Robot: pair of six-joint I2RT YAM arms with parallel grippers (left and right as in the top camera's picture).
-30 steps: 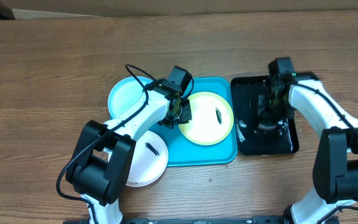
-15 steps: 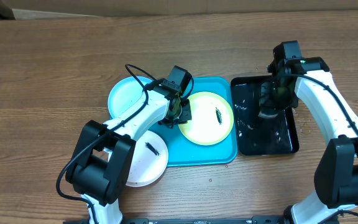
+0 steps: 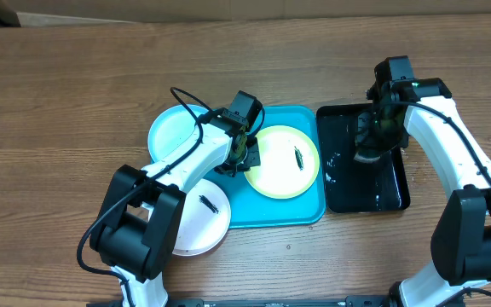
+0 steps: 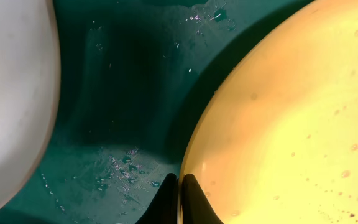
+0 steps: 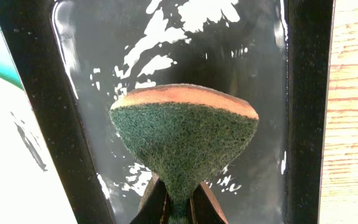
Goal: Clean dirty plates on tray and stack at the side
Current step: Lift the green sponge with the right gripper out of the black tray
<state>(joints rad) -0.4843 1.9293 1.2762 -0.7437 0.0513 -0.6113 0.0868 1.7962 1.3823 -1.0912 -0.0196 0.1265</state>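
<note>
Right gripper [image 5: 179,202] shifted, clamping fibrous green sponge [image 5: 185,134] — left gripper [image 4: 179,199] pinches round yellow-green plate [image 4: 291,124].

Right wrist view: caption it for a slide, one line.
Right gripper pinches a green scouring sponge over the glossy black tray.

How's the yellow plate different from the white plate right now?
The yellow plate lies in the blue tray; the white plate sits mostly over the tray but juts past its edge. The left tool pinches the yellow plate's rim; nothing holds the white plate. Both are round, similar in size, each with a dark smear.
</note>
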